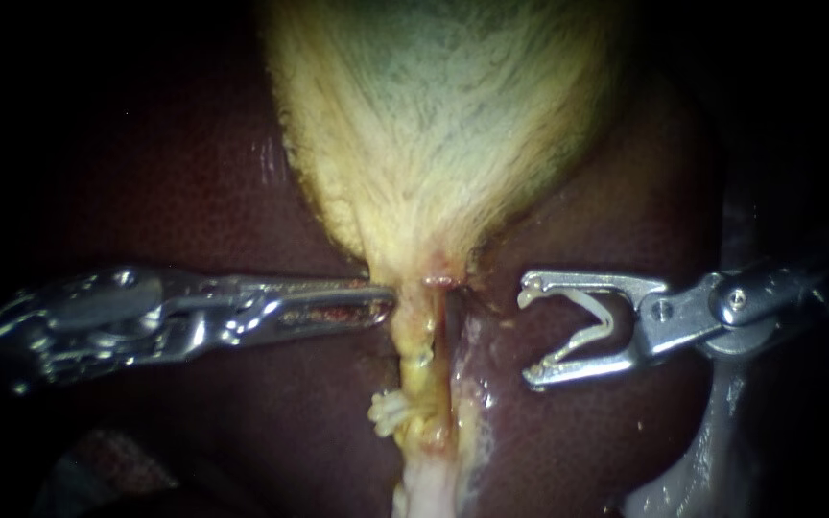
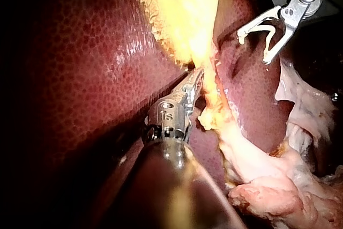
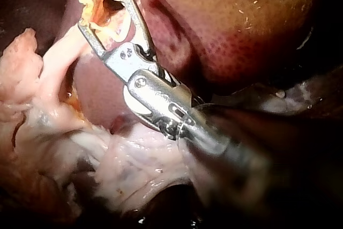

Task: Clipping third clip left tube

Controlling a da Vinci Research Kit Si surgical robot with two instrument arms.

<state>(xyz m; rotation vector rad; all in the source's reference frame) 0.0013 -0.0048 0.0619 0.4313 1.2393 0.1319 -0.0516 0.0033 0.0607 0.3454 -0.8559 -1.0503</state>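
The left tube (image 1: 416, 350) drops yellow and ragged from the neck of the gallbladder (image 1: 434, 125). A dark slit parts it from the darker right tube (image 1: 467, 384), and a whitish lump (image 1: 390, 411) clings to its left side. Our left instrument (image 1: 384, 299) meets it at that neck, claw narrow and pinched on the gallbladder. Our right instrument (image 1: 530, 334) hangs just beside the tubes without touching them, claw spread wide with a white clip (image 1: 606, 321) seated between both halves. Dark red liver (image 1: 194, 173) lies under everything, and beyond it we see pale tissue at the lower right and darkness elsewhere
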